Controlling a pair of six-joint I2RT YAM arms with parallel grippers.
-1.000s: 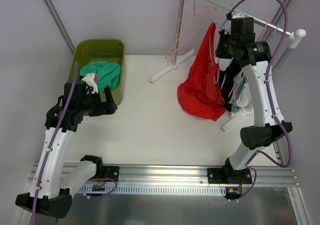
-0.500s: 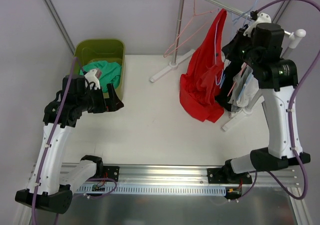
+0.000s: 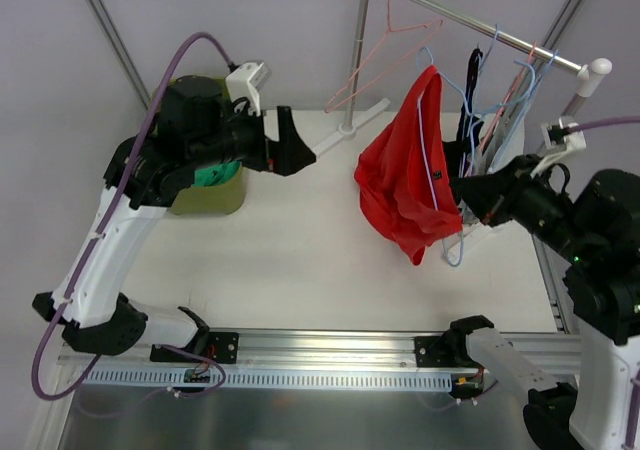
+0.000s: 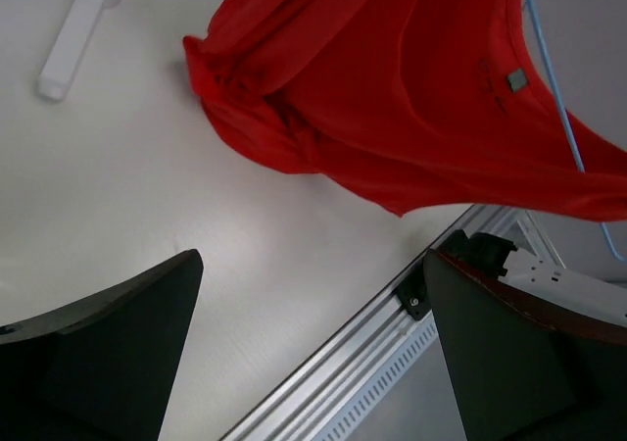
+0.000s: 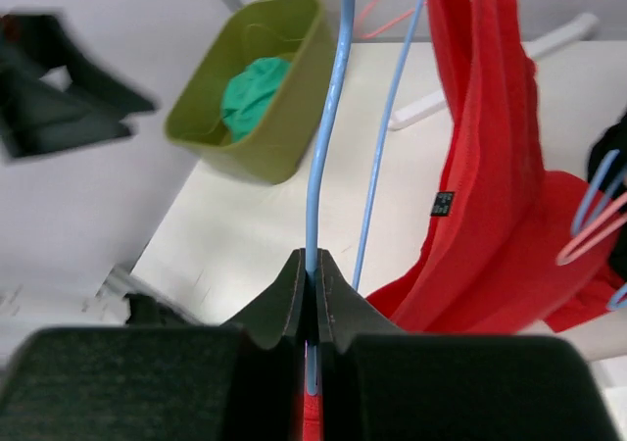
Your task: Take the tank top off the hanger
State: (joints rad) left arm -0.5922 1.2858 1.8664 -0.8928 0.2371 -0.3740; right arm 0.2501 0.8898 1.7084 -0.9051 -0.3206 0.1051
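Both arms wear white shells over their long links and black housings at the joints. A purple cable (image 3: 200, 36) loops along the left arm (image 3: 115, 240), and another purple cable (image 3: 610, 122) runs to the right arm (image 3: 600, 250). The left claw (image 4: 312, 265) and right claw (image 5: 314, 265) have black wedge-shaped fingers. Black base plates (image 3: 205, 346) sit on a silver slotted rail (image 3: 330, 355) along the near edge of the bench (image 3: 300, 260).

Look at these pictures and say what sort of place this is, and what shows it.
Most likely a robotics lab bench set up for laundry practice: two robot arms bolted to a metal rail, a small clothes rack holding a red tank top, and a green bin.
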